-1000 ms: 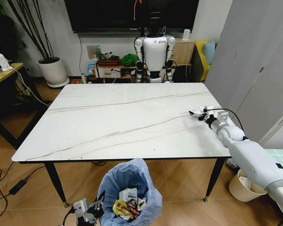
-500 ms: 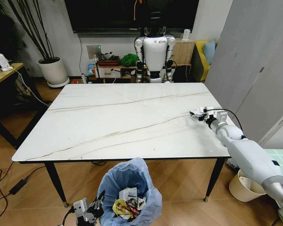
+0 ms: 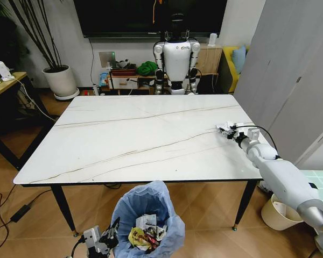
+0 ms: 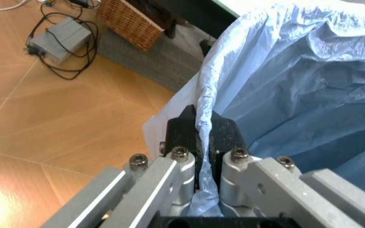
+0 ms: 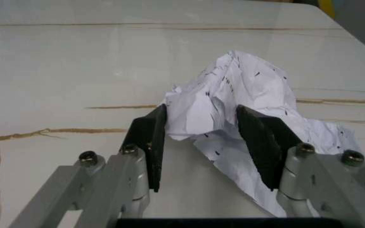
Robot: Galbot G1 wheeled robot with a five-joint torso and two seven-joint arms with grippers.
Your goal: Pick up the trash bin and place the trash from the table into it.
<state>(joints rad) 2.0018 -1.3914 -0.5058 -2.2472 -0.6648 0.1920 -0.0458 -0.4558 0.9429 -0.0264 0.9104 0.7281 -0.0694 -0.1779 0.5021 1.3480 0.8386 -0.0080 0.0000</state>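
The right gripper (image 5: pixel 200 142) straddles, jaws apart, a crumpled paper scrap (image 5: pixel 246 102) near the table's (image 3: pixel 124 140) right edge, light and yielding, best pinched across its raised middle, while the left gripper (image 4: pixel 201 137) clamps the bin's (image 3: pixel 151 215) soft bag rim.

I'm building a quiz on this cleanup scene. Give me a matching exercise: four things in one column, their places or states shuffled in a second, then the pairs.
Things:
1. left pincer
2. right pincer
3. crumpled paper
4. trash bin

States:
A. on the floor by the table, litter inside
B. open, straddling the paper
C. lying on the marble top
D. shut on the blue bag at the bin's rim

Pairs: 1-D, 2-B, 3-C, 4-A
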